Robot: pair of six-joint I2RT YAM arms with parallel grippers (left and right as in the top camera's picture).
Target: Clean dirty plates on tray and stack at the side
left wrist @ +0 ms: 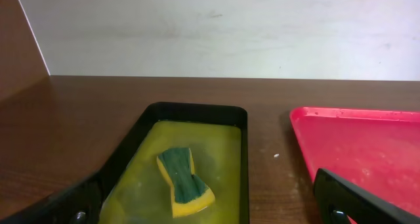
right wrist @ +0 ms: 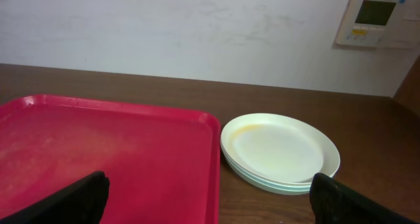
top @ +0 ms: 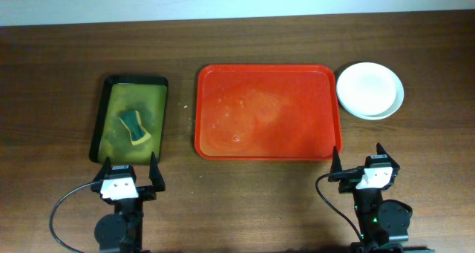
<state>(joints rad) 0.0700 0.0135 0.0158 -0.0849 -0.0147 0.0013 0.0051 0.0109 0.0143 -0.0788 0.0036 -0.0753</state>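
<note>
Two claws (top: 130, 164) (top: 358, 150) spread, three plates (right wrist: 281, 148) stacked

Dark brown wood-grain desk (top: 245, 201) carries 3 things in a row, w/ the red tray (top: 297, 112) about mid-desk, flat on the wood, long side running left–right. Left of the red tray, w/ a strip of wood showing between, sits a smaller black tray (top: 133, 79), long side running front–back. By the red tray's far right corner is a stack of plates (top: 369, 88), white one on top, just beside the rim; can't tell if touching.
</note>
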